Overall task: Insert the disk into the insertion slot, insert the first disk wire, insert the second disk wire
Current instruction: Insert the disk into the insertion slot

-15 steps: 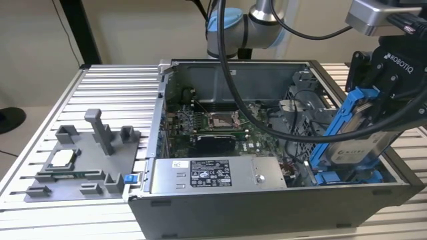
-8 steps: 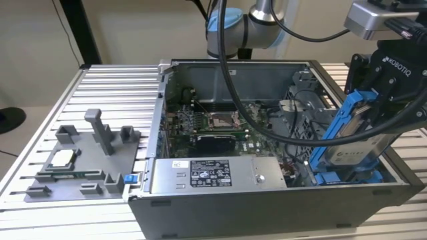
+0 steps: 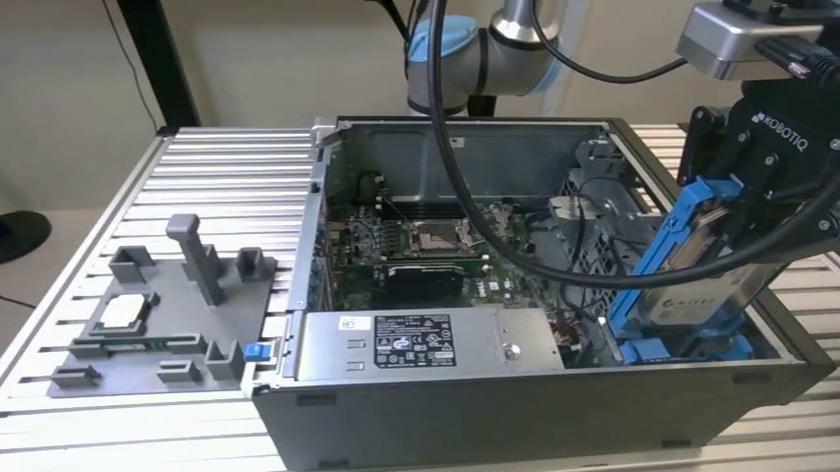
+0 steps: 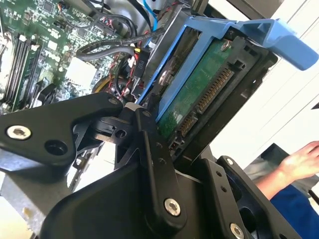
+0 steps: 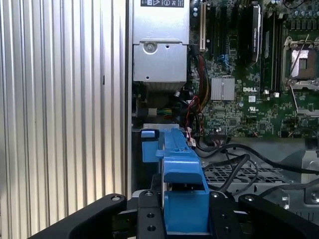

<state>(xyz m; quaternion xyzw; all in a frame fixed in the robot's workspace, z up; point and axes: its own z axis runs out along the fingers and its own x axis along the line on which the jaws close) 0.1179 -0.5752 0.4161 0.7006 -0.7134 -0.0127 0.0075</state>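
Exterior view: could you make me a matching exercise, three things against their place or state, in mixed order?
1. disk
2. power-supply box
3. grey fixture plate

a. outside the computer case, at the exterior view's left
b. held tilted by the tool, at the exterior view's right
c. inside the case, against the wall nearest the camera

Pairs: 1-b; 2-c; 3-a

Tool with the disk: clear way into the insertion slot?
Likely yes. The tool holds the disk tilted, close above the insertion slot; the black cables seem to run beside it, not across.
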